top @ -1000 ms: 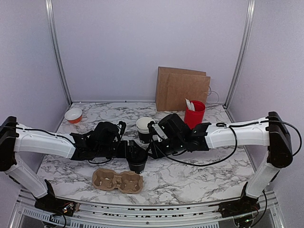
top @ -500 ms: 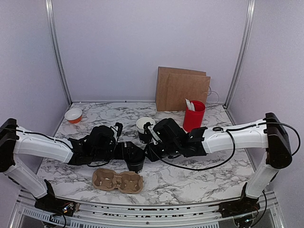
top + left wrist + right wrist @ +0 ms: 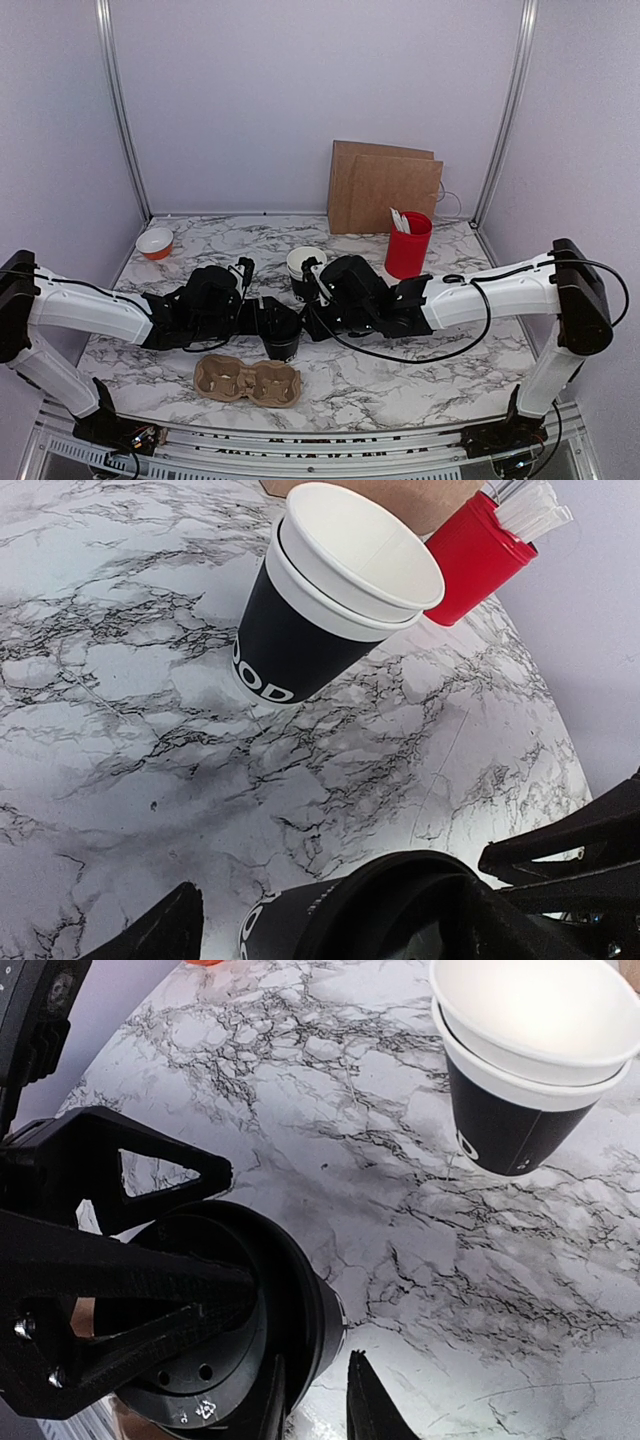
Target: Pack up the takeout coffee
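My left gripper (image 3: 272,322) is shut on a black paper cup (image 3: 284,338) and holds it upright just above the table, behind the cardboard cup carrier (image 3: 248,381). In the left wrist view the cup (image 3: 300,920) fills the space between my fingers (image 3: 150,930). A black round lid (image 3: 170,1340) sits on its mouth. My right gripper (image 3: 320,1400) pinches the lid's rim, one finger over the lid and one outside the cup wall; it meets the cup from the right in the top view (image 3: 306,318). A cream cup nested in a black cup (image 3: 302,268) stands behind them.
A red cup with white utensils (image 3: 408,245) stands at the back right, in front of a brown paper bag (image 3: 385,188). An orange-and-white bowl (image 3: 155,242) sits at the back left. The carrier lies near the marble table's front edge (image 3: 400,400).
Both grippers have shifted a little to the left. The right gripper has closed in on the black cup held by the left gripper. The nested cups have not moved.
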You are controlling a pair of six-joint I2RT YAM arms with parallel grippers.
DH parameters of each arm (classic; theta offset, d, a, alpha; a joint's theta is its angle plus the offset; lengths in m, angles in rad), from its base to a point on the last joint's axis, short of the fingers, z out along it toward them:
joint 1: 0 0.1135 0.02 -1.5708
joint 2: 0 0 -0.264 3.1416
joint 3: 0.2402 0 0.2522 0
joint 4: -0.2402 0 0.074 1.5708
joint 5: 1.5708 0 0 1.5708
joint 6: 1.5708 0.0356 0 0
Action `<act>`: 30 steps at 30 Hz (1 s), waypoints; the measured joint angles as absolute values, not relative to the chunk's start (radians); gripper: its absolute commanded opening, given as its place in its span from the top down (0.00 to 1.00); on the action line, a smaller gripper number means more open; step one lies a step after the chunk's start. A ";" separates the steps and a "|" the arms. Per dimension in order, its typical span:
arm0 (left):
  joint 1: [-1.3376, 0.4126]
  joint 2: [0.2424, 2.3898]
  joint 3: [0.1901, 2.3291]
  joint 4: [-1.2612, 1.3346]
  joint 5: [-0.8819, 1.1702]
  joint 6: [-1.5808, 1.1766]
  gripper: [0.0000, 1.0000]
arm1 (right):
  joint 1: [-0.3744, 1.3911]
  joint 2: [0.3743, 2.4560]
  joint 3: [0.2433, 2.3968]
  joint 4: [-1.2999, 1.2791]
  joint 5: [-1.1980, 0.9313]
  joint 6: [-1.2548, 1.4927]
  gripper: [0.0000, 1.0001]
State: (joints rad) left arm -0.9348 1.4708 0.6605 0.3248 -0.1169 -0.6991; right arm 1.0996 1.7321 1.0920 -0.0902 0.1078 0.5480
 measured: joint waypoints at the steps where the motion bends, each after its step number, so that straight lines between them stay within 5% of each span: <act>1: -0.935 1.471 0.661 0.325 -0.118 -0.699 0.11 | 1.102 1.733 1.098 -0.099 0.116 0.550 0.78; 13: -0.935 1.471 0.686 0.295 -0.139 -0.672 0.10 | 1.118 1.811 1.342 -0.403 0.220 0.541 0.76; 30: -0.914 1.524 0.785 0.234 -0.109 -0.594 0.09 | 1.081 1.851 1.444 -0.487 0.250 0.477 0.74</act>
State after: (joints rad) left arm -0.9142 1.5242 0.7849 0.2344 -0.1089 -0.5941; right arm 1.0809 1.8511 1.4441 -0.4870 0.2504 0.4774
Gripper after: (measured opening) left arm 0.903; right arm 0.259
